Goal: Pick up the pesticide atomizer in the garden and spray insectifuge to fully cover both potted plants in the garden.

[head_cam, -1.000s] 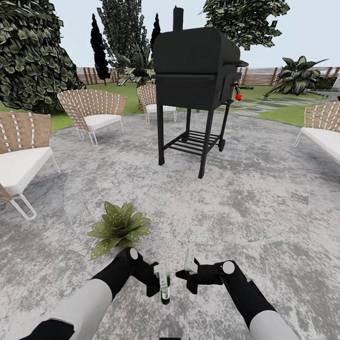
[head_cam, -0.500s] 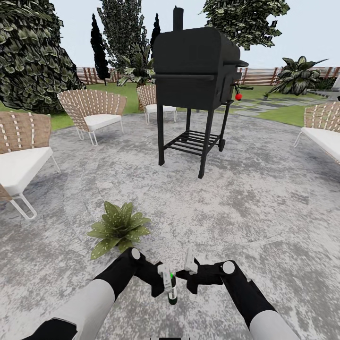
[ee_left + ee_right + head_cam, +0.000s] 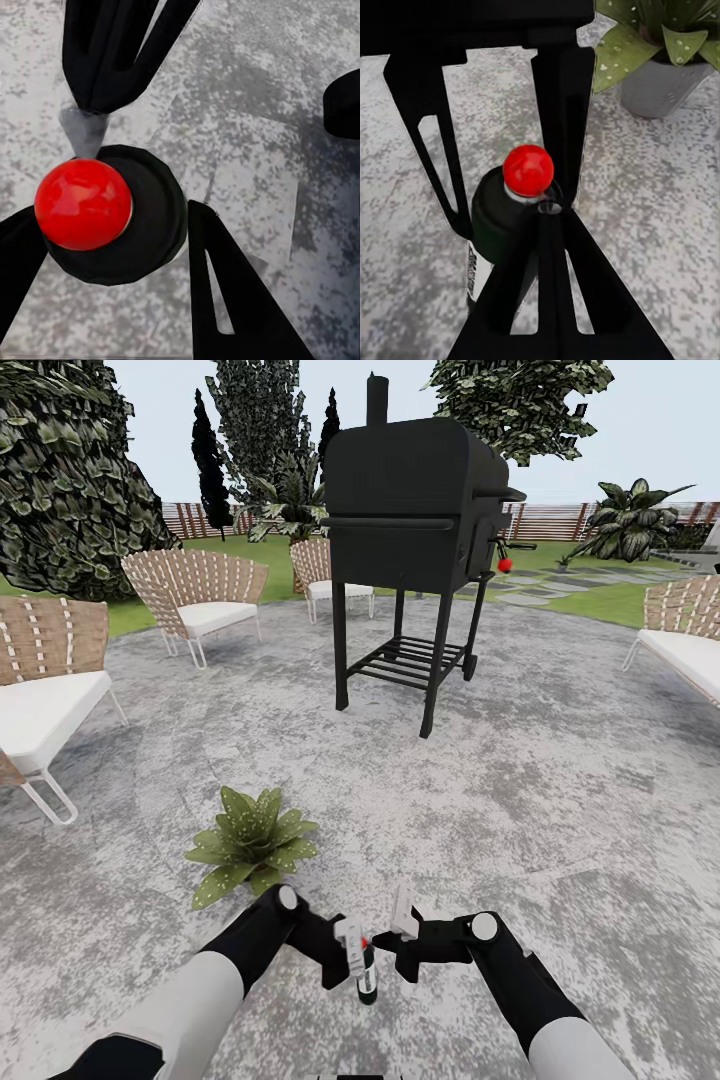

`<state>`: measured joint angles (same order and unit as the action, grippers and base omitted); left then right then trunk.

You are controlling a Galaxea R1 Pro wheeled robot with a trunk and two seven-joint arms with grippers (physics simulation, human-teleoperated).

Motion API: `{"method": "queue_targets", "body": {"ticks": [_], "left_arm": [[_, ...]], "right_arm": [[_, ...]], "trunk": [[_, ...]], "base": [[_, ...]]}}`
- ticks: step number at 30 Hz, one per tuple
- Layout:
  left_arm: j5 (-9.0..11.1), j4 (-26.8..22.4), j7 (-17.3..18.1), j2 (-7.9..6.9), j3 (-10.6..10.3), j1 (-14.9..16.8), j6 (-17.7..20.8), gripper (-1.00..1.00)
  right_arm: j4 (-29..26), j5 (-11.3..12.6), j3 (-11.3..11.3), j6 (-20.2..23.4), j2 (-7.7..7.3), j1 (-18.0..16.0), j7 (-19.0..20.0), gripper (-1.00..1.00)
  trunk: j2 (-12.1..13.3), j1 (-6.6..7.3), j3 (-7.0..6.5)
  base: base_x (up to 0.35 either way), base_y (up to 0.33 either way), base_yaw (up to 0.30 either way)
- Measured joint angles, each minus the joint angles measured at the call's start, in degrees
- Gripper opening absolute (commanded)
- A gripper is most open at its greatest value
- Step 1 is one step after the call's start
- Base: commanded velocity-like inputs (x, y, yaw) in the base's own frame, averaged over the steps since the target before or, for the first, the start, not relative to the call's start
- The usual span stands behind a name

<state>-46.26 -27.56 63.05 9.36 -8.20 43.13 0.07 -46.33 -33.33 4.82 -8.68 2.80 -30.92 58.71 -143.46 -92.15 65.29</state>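
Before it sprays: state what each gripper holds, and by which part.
The left gripper holds the pesticide atomizer by its upper body, just below the red cap. The right gripper holds nothing.

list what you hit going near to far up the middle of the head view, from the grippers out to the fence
atomizer in the left gripper → potted plant → bare patio → black grill → wicker chair behind it → lawn → fence

Atomizer shifts toward my right side.
My left gripper (image 3: 352, 958) carries the pesticide atomizer (image 3: 366, 973) closer to my right gripper (image 3: 392, 940), now nearly touching.
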Motion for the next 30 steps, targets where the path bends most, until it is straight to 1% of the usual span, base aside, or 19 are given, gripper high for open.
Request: {"method": "queue_targets", "body": {"ticks": [4, 5, 9, 10, 11, 13, 14, 16, 17, 18, 19, 20, 21, 23, 25, 26, 28, 29, 30], "left_arm": [[-0.56, 0.08, -0.06, -0.99, -0.17, -0.13, -0.14, -1.0], [-0.76, 0.11, -0.06, -1.88, -0.2, -0.14, -0.14, -1.0], [-0.86, 0.16, 0.01, -7.3, -0.44, -0.33, -0.15, -1.0], [-0.89, 0.33, 0.09, -9.47, -0.28, -0.4, -0.15, -1.0], [-0.86, 0.79, 0.24, -11.85, -0.34, -0.68, -0.15, -1.0], [-0.77, 1.59, 0.34, -14.61, -0.34, -1.51, -0.17, -1.0], [-0.76, 1.97, 0.34, -16.63, -0.37, -2.45, -0.26, -1.0], [-0.74, 2.22, 0.09, -19.03, -0.16, -4.22, -0.47, -1.0], [-0.59, 2.24, -0.1, -19.7, 0.07, -4.89, -0.5, -1.0], [-0.48, 2.27, -0.66, -20.33, 0.31, -5.43, -0.5, -1.0], [-0.27, 2.33, -2.35, -21.14, 0.95, -5.94, -0.48, -1.0], [0.4, 2.99, -5.68, -21.68, 2.86, -6.3, -0.46, -1.0], [1.03, 4.14, -8.4, -21.89, 4.56, -6.61, -0.44, -1.0], [3.8, 9.29, -18.23, -22.19, 9.97, -7.59, -0.49, -1.0], [6.94, 12.87, -25.26, -22.27, 14.41, -8.2, -0.64, -1.0], [9.52, 14.6, -29.97, -22.29, 17.86, -9.32, -1.56, -1.0], [13.02, 15.83, -35.83, -22.21, 21.96, -11.08, -4.99, -1.0], [15.43, 16.43, -40.5, -22.13, 24.35, -12.42, -8.44, -1.0], [17.62, 16.76, -44.82, -21.98, 26.22, -13.79, -11.31, -1.0]], "right_arm": [[0.04, -0.08, 0.0, 0.0, -0.01, 0.0, 0.03, -1.0], [0.05, -0.13, 0.0, 0.0, -0.01, 0.0, 0.03, -1.0], [0.13, -0.25, -0.11, 0.0, -0.14, 0.0, 0.04, -1.0], [0.17, -0.26, -0.21, 0.0, -0.34, 0.0, 0.07, 1.0], [0.26, -0.26, -0.32, 0.0, -0.5, 0.0, 0.1, 1.0], [0.39, -0.27, -0.39, -0.07, -0.7, 0.0, 0.11, 1.0], [0.44, -0.27, -0.38, -0.11, -0.89, 0.0, 0.12, 1.0], [0.62, -0.35, -0.35, -0.2, -1.41, 0.0, -0.14, 1.0], [0.77, -0.38, -0.38, -0.2, -1.81, 0.03, -0.42, 1.0], [1.58, -0.41, -0.43, -0.21, -2.62, 0.05, -1.2, 1.0], [3.73, -0.45, -0.57, -0.24, -3.87, 0.08, -3.19, 1.0], [7.38, -0.35, -0.6, -0.35, -5.27, 0.13, -6.96, 1.0], [10.31, -0.26, -0.64, -0.48, -6.25, 0.15, -9.85, 1.0], [21.07, 0.1, -0.81, -1.02, -8.79, 0.2, -20.7, 1.0], [29.53, 1.56, -1.97, -3.25, -9.54, 0.24, -29.95, 1.0], [35.39, 3.66, -3.12, -7.12, -9.84, 0.32, -37.52, 1.0], [41.0, 7.31, -4.34, -13.42, -10.03, 0.48, -47.03, 1.0], [42.75, 10.56, -4.74, -17.51, -10.1, 1.54, -53.71, 1.0], [43.65, 14.07, -4.98, -20.37, -10.1, 3.12, -59.06, 1.0]], "trunk": [[0.0, 0.0, 0.0], [0.0, 0.0, 0.0], [0.0, 0.0, 0.0], [0.0, 0.0, 0.0], [0.0, 0.0, 0.0], [0.0, 0.0, 0.0], [0.0, 0.0, 0.01], [0.0, 0.0, 0.01], [0.0, 0.0, 0.0], [0.0, 0.0, 0.0], [0.0, 0.0, 0.0], [0.0, 0.0, 0.01], [0.0, 0.0, 0.01], [0.0, -0.01, 0.02], [0.0, -0.01, 0.01], [0.0, -0.01, 0.02], [0.0, 0.0, 0.01], [0.0, 0.0, 0.02], [0.0, 0.0, 0.02]], "base": [[0.0, 0.0, 0.0], [0.0, 0.0, 0.0], [0.0, 0.0, 0.0], [0.0, 0.0, 0.0], [0.0, 0.0, 0.0], [0.0, 0.0, 0.0], [0.0, 0.0, 0.0], [0.0, 0.0, 0.0], [0.0, 0.0, 0.0], [0.0, 0.0, 0.0], [0.0, 0.0, 0.0], [0.0, 0.0, 0.0], [0.0, 0.0, 0.0], [0.0, 0.0, 0.0], [0.0, 0.0, 0.0], [0.0, 0.0, 0.0], [0.0, 0.0, 0.0], [0.0, 0.0, 0.0], [0.0, 0.0, 0.0]]}}
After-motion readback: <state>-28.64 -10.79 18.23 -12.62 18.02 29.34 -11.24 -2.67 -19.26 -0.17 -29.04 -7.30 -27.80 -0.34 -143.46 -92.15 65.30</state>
